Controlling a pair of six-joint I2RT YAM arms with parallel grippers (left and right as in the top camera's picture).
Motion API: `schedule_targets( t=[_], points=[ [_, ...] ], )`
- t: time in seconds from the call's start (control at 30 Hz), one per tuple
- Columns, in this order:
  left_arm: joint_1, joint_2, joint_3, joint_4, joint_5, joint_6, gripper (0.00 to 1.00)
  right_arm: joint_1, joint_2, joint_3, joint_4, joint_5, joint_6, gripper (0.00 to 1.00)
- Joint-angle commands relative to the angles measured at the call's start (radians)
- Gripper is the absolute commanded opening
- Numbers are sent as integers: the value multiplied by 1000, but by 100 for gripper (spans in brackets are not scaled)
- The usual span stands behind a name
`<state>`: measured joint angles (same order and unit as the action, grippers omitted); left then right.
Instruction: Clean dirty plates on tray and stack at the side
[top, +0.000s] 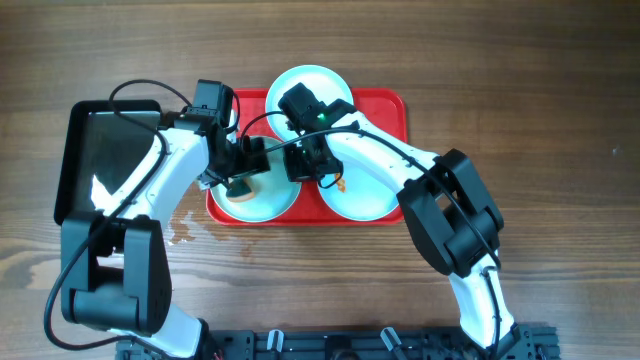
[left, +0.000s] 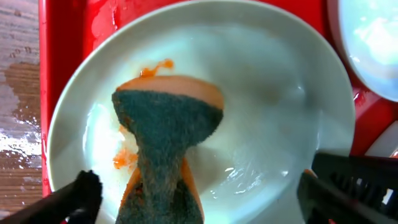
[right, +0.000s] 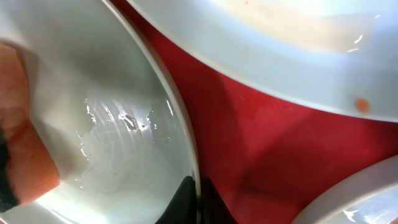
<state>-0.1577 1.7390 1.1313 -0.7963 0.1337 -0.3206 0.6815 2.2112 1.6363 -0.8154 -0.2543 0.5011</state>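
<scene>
Overhead and wrist views. The red tray (top: 388, 108) lies at the middle of the wooden bench (top: 550, 100) and carries all three plates: the far plate (top: 312, 75) against its back rim, and the near-left plate (top: 278, 202) and near-right plate (top: 368, 200) side by side along its front. A black pan (top: 110, 160) sits just left of the tray. A sponge (left: 168, 134), dark scouring face up over an orange body, rests on the near-left plate among orange sauce smears (left: 124, 158). The left hand (left: 199, 196) hangs over it, fingers spread wide on either side and clear of the sponge. The right hand (right: 198, 198) is closed, pinching that same plate's right rim
</scene>
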Motion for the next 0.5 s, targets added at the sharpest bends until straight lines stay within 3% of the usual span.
schedule_targets(
  t=[0.0,0.07,0.17,0.23,0.27,0.33,0.37,0.43,0.47],
  points=[
    [3,-9,-4,-12,34,7,100,5,23,-13,-13,-6,-4,4],
    [3,-9,-4,-16,34,7,99,5,23,-13,-14,-6,-4,4],
    [3,-9,-4,-17,33,7,88,5,23,-13,-18,-7,-4,4],
    [3,-9,-4,-16,29,7,74,5,23,-13,-19,-9,-4,4],
    [3,-9,-4,-16,25,7,63,5,23,-13,-19,-9,-4,4],
    [3,-8,-4,-17,9,7,55,5,23,-13,-19,-9,-4,4],
    [3,-8,-4,-18,0,7,56,5,23,-13,-19,-9,-4,4],
    [3,-5,-4,-20,-1,7,69,5,23,-13,-19,-9,-4,4],
    [3,-2,-4,-22,-1,6,68,5,23,-13,-19,-9,-4,4]
  ],
)
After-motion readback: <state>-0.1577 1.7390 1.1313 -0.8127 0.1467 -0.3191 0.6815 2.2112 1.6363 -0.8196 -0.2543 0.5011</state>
